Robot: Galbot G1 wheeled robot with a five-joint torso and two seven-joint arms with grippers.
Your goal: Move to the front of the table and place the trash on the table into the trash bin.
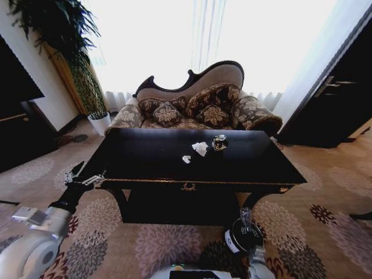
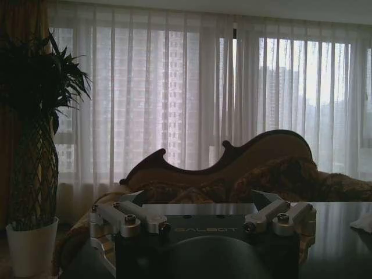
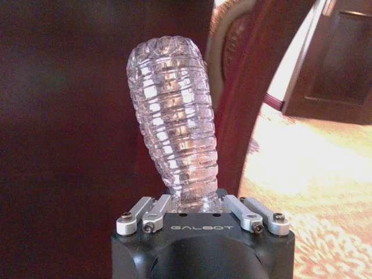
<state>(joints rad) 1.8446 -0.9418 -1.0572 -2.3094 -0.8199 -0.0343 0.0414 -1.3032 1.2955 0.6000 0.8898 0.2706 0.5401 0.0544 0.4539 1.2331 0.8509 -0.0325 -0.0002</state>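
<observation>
Head view: the robot faces the front of the black table (image 1: pixel 145 157), where a crumpled white tissue (image 1: pixel 200 148), a tiny white scrap (image 1: pixel 186 158) and a dark shiny wrapper (image 1: pixel 219 143) lie close together near the middle of the top, toward the sofa (image 1: pixel 192 104) behind it.

The trash bin (image 1: pixel 232 243) stands on the carpet below the table's front edge, on the robot's right. The right gripper (image 3: pixel 195 203) is pinched on the neck of a clear ribbed plastic bottle (image 3: pixel 174 116), which points away from the wrist toward the table's dark underside. From the head camera the bottle (image 1: pixel 244 218) appears over the bin's mouth, though whether its tip is inside the rim cannot be told.

The left gripper (image 1: pixel 86 176) hangs just off the table's left front corner, level with the top, its fingers spread and holding nothing.

The step in hand looks like dropping the bottle. To do it well, the bottle's whole length should be brought over the opening before the fingers part, since it is long against a small bin and could catch the rim, tip the bin or roll off under the table. Tilting the bottle's free end downward would help it slide in. The table edge sits close overhead, so the arm needs to keep low and clear of it. Three scraps wait on the table afterwards.
</observation>
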